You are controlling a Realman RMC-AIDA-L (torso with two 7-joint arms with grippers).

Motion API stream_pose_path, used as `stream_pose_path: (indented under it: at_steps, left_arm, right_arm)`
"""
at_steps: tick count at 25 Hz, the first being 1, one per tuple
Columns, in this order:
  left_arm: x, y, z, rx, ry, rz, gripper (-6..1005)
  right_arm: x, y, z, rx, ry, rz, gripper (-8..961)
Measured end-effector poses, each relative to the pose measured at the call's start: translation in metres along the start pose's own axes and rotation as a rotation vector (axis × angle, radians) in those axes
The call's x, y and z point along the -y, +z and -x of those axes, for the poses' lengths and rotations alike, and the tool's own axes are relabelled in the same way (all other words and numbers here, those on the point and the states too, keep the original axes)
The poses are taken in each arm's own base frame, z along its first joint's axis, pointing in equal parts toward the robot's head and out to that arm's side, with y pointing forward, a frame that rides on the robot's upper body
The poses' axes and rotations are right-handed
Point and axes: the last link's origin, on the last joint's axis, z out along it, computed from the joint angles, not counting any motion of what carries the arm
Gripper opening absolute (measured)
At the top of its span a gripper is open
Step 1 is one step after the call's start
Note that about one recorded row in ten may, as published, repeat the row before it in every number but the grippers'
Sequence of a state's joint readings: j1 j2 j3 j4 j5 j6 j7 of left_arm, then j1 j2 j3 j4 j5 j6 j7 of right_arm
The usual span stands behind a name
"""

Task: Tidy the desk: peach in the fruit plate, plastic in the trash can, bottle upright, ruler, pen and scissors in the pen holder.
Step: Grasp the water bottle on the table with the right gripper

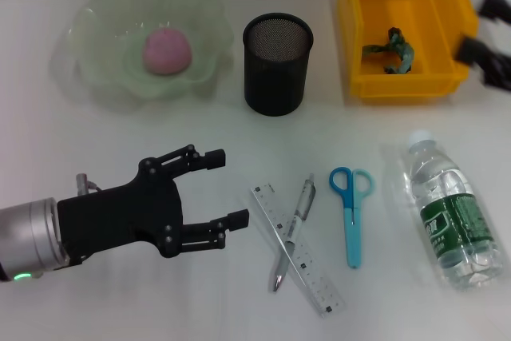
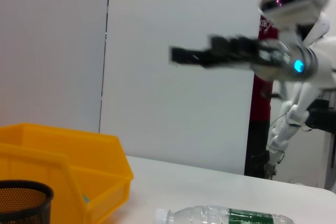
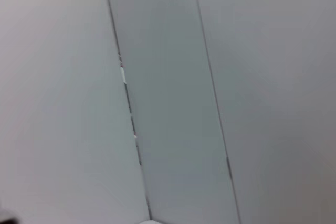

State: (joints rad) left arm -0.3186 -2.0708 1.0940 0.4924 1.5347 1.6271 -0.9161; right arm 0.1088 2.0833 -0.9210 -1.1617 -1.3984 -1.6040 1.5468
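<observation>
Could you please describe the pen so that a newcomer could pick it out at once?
Start at the black mesh pen holder and look toward the near table edge. The pen lies crossed over the clear ruler, left of the blue scissors; it alone is slim and silver-grey.

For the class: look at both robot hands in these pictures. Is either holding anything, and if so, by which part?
Nothing is held. The left hand hovers open beside the ruler; the right hand is blurred beside the yellow bin.
</observation>
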Motion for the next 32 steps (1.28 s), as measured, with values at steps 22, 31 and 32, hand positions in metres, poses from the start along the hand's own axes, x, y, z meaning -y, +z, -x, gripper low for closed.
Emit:
stream_pose_path:
  at_steps: [22,31,32]
  left_arm:
    - [0.003,0.003,-0.005,-0.002,0.013,0.021,863]
    - [0.004,0.004,-0.005,0.005,0.027,0.024,862]
    - [0.004,0.004,-0.005,0.005,0.028,0.024,862]
  right_arm:
    - [-0.009,0.052,0.058,-0.987,0.332,-0.458,829]
    - [-0.01,0.085,0.033,-1.164,0.357,-0.498,828]
    - [-0.01,0.085,0.033,-1.164,0.357,-0.498,828]
